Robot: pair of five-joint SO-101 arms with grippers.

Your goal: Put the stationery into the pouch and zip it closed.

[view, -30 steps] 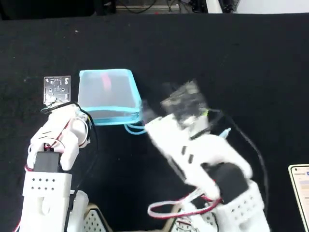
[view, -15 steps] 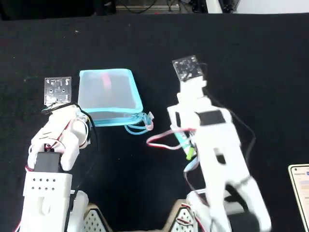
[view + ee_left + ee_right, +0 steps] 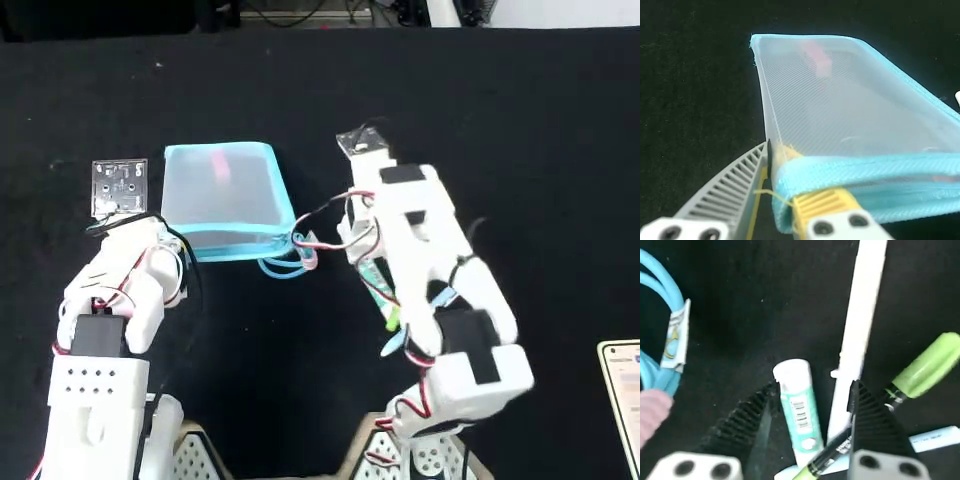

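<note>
Blue mesh pouch [image 3: 222, 195] corner clenched in left gripper [image 3: 779, 155], right gripper [image 3: 812, 387] spread wide above glue stick [image 3: 797, 412]

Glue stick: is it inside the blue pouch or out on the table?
Out. The glue stick lies on the black table between the open fingers of the right gripper, beside a white pen, apart from the pouch.
</note>
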